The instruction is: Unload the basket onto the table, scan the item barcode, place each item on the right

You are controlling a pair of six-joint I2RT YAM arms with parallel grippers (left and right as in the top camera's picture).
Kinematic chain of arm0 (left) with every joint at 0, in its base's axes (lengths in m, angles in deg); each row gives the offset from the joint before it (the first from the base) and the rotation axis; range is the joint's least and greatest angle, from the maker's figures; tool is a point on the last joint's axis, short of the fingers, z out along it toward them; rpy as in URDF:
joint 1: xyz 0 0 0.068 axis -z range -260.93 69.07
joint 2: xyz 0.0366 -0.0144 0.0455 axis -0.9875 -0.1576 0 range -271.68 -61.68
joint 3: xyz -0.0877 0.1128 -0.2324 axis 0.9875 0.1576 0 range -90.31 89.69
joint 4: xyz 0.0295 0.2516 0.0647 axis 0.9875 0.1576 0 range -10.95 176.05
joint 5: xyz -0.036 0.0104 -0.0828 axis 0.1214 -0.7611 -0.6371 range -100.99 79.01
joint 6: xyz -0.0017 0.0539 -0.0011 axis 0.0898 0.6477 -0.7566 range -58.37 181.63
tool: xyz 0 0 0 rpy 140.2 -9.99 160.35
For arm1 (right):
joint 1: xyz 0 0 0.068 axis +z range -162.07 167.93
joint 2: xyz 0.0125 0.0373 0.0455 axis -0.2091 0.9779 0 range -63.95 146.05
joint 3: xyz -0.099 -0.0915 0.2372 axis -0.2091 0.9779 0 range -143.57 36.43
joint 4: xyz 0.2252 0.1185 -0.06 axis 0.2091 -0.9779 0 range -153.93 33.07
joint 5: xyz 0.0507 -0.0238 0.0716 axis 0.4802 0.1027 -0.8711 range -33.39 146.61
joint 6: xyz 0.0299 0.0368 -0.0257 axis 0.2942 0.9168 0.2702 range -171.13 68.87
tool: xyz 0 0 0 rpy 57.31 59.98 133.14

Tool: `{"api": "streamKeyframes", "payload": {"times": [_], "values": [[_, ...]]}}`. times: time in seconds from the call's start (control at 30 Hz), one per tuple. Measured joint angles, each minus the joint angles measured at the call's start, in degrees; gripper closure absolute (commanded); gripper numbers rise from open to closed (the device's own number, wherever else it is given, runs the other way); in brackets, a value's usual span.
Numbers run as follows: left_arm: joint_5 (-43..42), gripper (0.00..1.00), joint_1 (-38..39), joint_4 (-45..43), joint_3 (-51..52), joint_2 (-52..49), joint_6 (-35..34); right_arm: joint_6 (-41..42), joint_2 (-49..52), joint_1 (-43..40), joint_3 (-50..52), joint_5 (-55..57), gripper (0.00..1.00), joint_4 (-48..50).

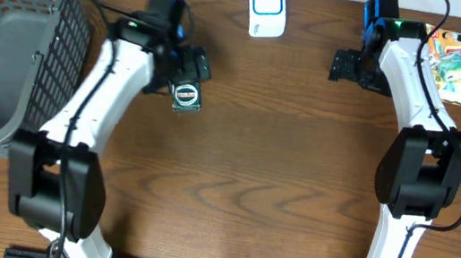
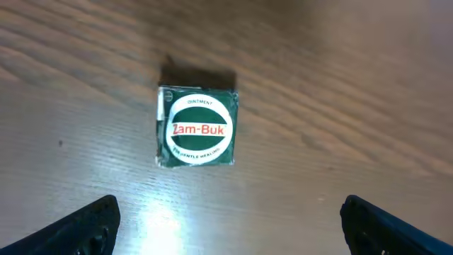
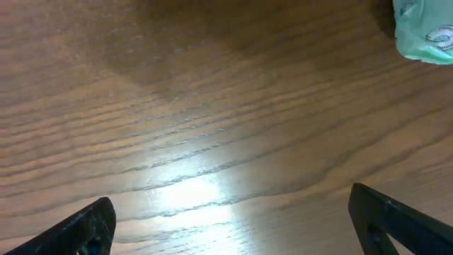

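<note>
Zam-Buk box [image 2: 197, 127] on table [image 2: 354, 85], left jaws open beside it, right jaws open

Worktop [image 1: 270, 171]: brown wood grain is shown across nearly the whole frame.
Light: a bright glare [image 3: 187, 195] is reflected at lower centre.

Even overhead light, some motion blur on the left arm and in the left wrist view; white glare streaks the wooden surface [image 3: 191, 195] in both wrist views.

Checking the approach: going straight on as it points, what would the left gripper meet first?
Most likely the green Zam-Buk box, lying on the table roughly centred ahead of the open jaws; depth is hard to judge.
</note>
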Motion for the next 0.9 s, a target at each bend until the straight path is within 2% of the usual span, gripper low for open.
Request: {"api": "streamKeyframes", "payload": {"times": [0.17,0.3,0.7,0.77,0.9], "values": [[6.93,0.02,2.4,-2.95,0.33,-5.35,0.59,0.0,-0.02,0.07,0.0,-0.46,0.01,0.0],[9.31,0.02,1.66,-5.25,0.39,-8.55,0.61,0.0,-0.02,0.07,0.0,-0.55,0.01,-0.02],[9.44,0.0,3.34,-6.97,0.39,-15.5,0.61,0.0,-0.02,0.2,0.0,-0.66,0.01,0.13],[9.4,0.08,4.02,-7.08,0.39,-16.94,0.72,0.0,-0.02,0.22,0.0,-0.66,0.01,0.13],[9.49,0.14,4.22,-7.65,0.15,-17.31,0.81,0.02,-0.02,0.22,0.0,-0.68,0.01,0.13]]}}
